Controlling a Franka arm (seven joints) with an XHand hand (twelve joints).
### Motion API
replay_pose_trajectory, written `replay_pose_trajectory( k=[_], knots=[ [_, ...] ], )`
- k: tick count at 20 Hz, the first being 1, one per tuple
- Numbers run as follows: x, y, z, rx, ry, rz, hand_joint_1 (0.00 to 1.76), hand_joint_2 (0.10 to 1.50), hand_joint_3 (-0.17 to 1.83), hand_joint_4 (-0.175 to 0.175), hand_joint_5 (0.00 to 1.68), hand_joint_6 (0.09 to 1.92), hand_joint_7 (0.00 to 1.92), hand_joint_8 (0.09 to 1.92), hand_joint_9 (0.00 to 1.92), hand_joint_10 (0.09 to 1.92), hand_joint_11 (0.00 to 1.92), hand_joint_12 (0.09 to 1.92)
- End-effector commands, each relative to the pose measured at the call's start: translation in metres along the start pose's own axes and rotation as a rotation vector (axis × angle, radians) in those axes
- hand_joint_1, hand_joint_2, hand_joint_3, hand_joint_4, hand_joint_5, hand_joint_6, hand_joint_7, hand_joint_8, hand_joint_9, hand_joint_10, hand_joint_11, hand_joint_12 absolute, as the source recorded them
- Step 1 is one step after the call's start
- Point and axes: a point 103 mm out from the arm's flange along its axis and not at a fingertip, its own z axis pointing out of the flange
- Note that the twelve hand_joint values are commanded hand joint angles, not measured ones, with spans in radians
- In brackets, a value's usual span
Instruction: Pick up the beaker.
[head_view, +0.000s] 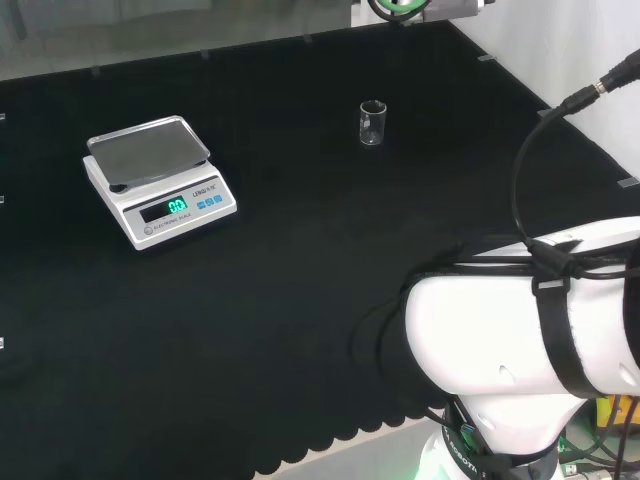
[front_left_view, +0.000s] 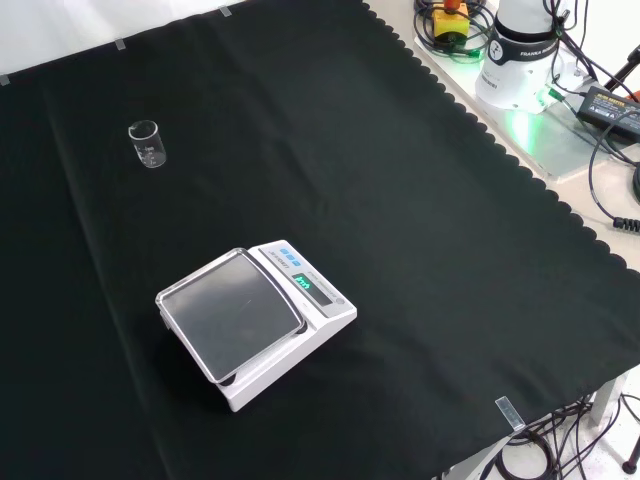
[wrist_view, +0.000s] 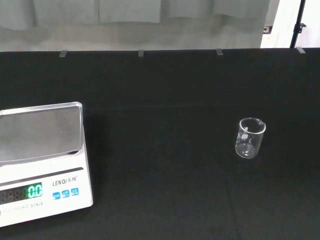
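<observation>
While the beaker (head_view: 372, 123) stood upright and alone on the black cloth (head_view: 300, 250), upper centre of the head view, the scale (head_view: 160, 182) sat well apart at upper left. I could not tell the hand's state.

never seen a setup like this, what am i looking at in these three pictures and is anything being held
It is a white robot arm at a bench under black cloth. One picture looks over the arm from behind, one looks down from the front, and one comes from a camera at the wrist. On the cloth stand a small clear beaker, upright and apparently empty, and a white scale with a bare metal pan, well apart. Nothing touches the beaker; it stands free on the cloth.
</observation>
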Motion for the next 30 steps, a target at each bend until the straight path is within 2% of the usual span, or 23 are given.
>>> replay_pose_trajectory(
  k=[1, 4, 7, 10, 13, 19, 22, 24, 30],
  knots=[
    [0.002, 0.001, 0.001, -0.006, -0.015, 0.006, 0.06, 0.93, 0.49, -0.084, 0.10, 0.18, 0.00, 0.64, 0.00, 0.64, 0.00, 1.37],
    [0.010, 0.005, 0.005, 0.000, 0.024, -0.001, 0.05, 1.00, 0.34, -0.088, 0.15, 0.09, 0.00, 0.62, 0.00, 0.62, 0.00, 1.39],
    [0.016, 0.011, 0.013, -0.009, 0.039, 0.021, 0.06, 1.03, 0.29, -0.089, 0.16, 0.09, 0.00, 0.64, 0.00, 0.63, 0.00, 1.40],
    [0.011, 0.025, 0.029, -0.007, 0.061, 0.050, 0.06, 1.03, 0.28, -0.089, 0.17, 0.09, 0.00, 0.67, 0.00, 0.64, 0.00, 1.40],
    [-0.003, 0.054, 0.050, -0.004, 0.102, 0.073, 0.07, 1.03, 0.26, -0.089, 0.18, 0.09, 0.00, 0.72, 0.00, 0.67, 0.00, 1.41],
    [-0.032, 0.118, 0.098, -0.107, 0.164, 0.090, 0.10, 1.04, 0.24, -0.096, 0.23, 0.09, 0.02, 0.80, 0.00, 0.81, 0.00, 1.46],
    [-0.042, 0.149, 0.125, -0.141, 0.141, 0.096, 0.12, 1.05, 0.23, -0.101, 0.27, 0.09, 0.06, 0.83, 0.03, 0.86, 0.00, 1.49],
    [-0.051, 0.167, 0.140, -0.137, 0.153, 0.104, 0.13, 1.05, 0.22, -0.103, 0.28, 0.09, 0.08, 0.84, 0.04, 0.87, 0.00, 1.50],
    [-0.084, 0.232, 0.175, -0.061, 0.189, 0.121, 0.17, 1.05, 0.22, -0.108, 0.31, 0.09, 0.10, 0.85, 0.06, 0.88, 0.00, 1.53]
  ],
)
